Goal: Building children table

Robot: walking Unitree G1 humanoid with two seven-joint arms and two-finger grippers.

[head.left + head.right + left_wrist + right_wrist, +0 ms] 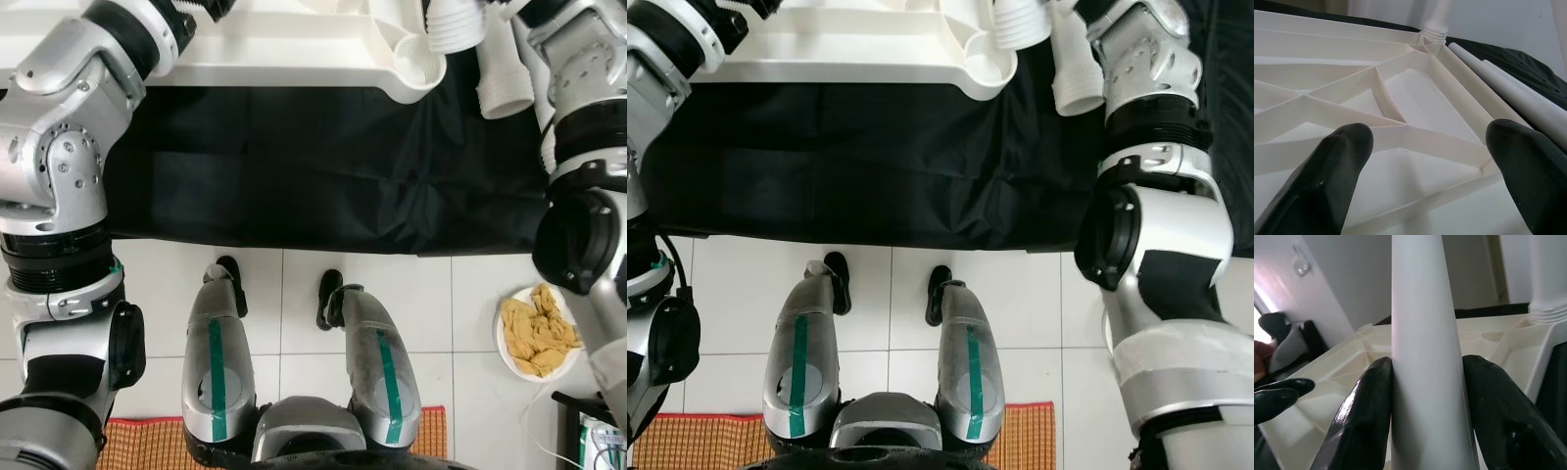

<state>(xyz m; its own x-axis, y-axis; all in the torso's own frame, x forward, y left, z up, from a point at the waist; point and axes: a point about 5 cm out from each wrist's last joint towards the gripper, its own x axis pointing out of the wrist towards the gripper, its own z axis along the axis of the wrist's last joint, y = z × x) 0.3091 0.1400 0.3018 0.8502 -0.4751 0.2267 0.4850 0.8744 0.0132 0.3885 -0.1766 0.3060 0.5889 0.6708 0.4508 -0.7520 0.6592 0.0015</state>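
Right gripper (1427, 396) clamped on white tapered plastic table leg (1425, 333), frame centre. Left gripper (1435, 161) fingers apart over upturned white ribbed plastic tabletop (1415, 98); its recessed compartments hold nothing.

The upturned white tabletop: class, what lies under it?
A black cloth lies spread under the tabletop and runs to the near edge. What the cloth rests on is covered and cannot be seen.
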